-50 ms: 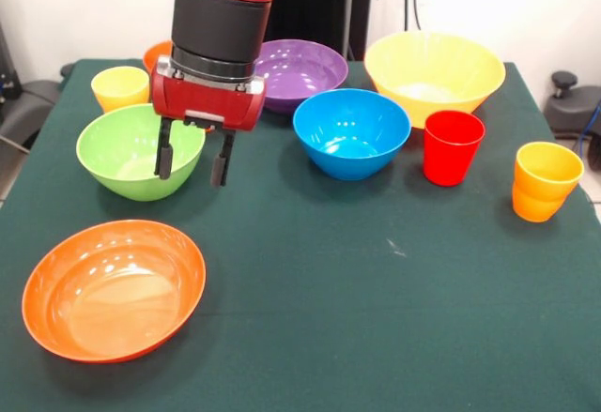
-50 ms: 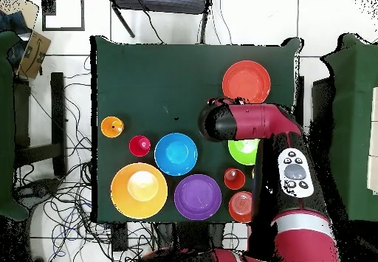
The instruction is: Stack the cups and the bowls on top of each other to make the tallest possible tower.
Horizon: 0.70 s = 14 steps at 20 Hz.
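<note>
- Right now the red and black arm's gripper (image 1: 193, 161) hangs over the green glossy plastic bowl (image 1: 131, 154), at that bowl's 3 o'clock rim in the front view; its two dark fingers are spread apart and grip nothing.
- At 7 o'clock from the gripper, the wide shallow orange plastic bowl (image 1: 113, 289) sits alone on the dark green tablecloth (image 1: 376, 318).
- At 2 o'clock from the gripper stands the blue round plastic bowl (image 1: 351, 132), with the purple plastic bowl (image 1: 305, 72) behind it and the largest, yellow plastic bowl (image 1: 434, 74) further right.
- Beside the blue bowl at 3 o'clock is the red plastic tumbler (image 1: 452, 146); further right stands a yellow-orange tumbler.
- At 10 o'clock from the green bowl stands a pale yellow tumbler (image 1: 120, 86), with a small orange bowl (image 1: 155, 54) half hidden behind the arm.
</note>
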Tool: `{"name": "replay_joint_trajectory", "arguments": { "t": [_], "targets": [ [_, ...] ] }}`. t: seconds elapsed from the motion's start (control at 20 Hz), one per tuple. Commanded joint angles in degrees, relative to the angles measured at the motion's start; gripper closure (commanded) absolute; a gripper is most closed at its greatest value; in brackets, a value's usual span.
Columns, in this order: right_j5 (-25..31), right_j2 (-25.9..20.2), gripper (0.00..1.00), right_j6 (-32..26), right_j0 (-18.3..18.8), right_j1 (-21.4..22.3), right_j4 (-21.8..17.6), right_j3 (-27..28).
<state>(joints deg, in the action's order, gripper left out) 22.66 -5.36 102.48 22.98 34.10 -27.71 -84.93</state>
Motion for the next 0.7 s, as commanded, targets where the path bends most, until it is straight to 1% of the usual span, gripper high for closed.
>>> {"name": "replay_joint_trajectory", "arguments": {
  "t": [0.05,0.3,0.7],
  "targets": [
    [4.99,-5.21,0.0,-2.32,0.11,-1.82,0.03,-2.49],
    [4.47,-4.73,0.0,-1.79,-0.51,-2.74,-0.43,-1.49],
    [3.94,-4.8,0.0,-1.58,-0.38,-3.22,-0.49,-1.61]
  ]
}}
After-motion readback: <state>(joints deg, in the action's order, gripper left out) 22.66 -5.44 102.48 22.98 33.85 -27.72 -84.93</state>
